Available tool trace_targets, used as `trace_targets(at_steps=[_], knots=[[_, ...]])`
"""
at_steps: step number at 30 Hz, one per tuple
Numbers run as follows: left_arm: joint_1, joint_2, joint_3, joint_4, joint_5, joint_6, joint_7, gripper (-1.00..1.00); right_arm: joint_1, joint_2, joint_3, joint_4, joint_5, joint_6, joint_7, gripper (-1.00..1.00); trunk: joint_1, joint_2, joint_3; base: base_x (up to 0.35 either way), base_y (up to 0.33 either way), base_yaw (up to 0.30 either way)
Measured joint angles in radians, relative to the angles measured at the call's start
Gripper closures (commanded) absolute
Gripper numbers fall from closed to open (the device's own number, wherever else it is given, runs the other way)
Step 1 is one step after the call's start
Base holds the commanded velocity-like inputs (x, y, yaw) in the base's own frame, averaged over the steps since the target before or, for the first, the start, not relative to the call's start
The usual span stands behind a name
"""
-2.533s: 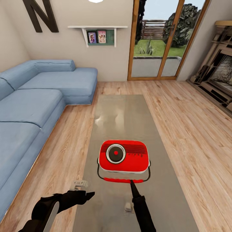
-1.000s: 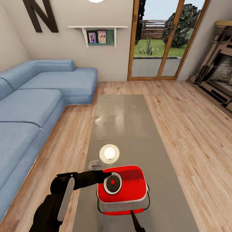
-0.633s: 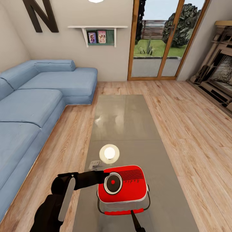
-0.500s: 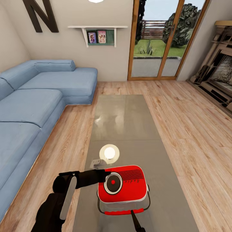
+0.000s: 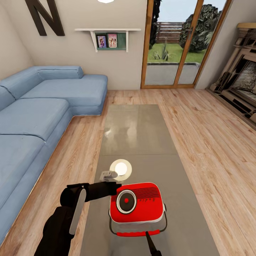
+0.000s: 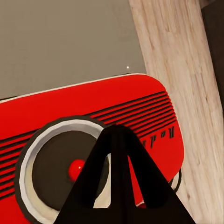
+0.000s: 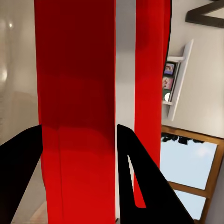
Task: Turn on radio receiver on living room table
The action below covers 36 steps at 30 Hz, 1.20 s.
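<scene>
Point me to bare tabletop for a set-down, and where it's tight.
Free: the table from the lamp reflection to its far end, and the strip right of the radio receiver. Crowded: the near end, left gripper at the radio's dial, right arm at its handle.

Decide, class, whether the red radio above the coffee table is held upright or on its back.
On its back. The radio receiver is held above the table by the right gripper with its dial and grille facing up at the head camera, its red handle bar on the near side.

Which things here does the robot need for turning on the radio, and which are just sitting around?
Needed:
radio
table under it
left gripper, beside the radio's dial
right gripper, closed on the radio's red handle

Just sitting around:
sofa
wall shelf with pictures
letter N
glass door
fireplace
</scene>
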<state>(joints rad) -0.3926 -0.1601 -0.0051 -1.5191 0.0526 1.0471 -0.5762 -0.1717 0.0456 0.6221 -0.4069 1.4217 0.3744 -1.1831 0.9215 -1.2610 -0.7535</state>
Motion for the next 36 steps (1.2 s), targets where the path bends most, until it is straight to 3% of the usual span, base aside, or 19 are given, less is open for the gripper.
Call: trace_targets(at_steps=[31,33,36], knots=[[0.000,0.002,0.007,0.066,-0.005,0.000,0.003,1.00,0.000,-0.012,-0.005,-0.002,-0.015,0.002,-0.021,1.00,0.000,0.000,0.000,0.000,0.000,0.000],[-0.001,0.001,0.007,0.071,-0.006,0.000,0.030,1.00,0.000,-0.011,-0.005,-0.002,-0.015,0.002,-0.034,1.00,0.000,0.000,0.000,0.000,0.000,0.000],[-0.020,-0.004,0.010,0.091,-0.003,0.000,0.124,1.00,0.000,-0.010,-0.007,-0.002,-0.014,0.002,-0.042,1.00,0.000,0.000,0.000,0.000,0.000,0.000]])
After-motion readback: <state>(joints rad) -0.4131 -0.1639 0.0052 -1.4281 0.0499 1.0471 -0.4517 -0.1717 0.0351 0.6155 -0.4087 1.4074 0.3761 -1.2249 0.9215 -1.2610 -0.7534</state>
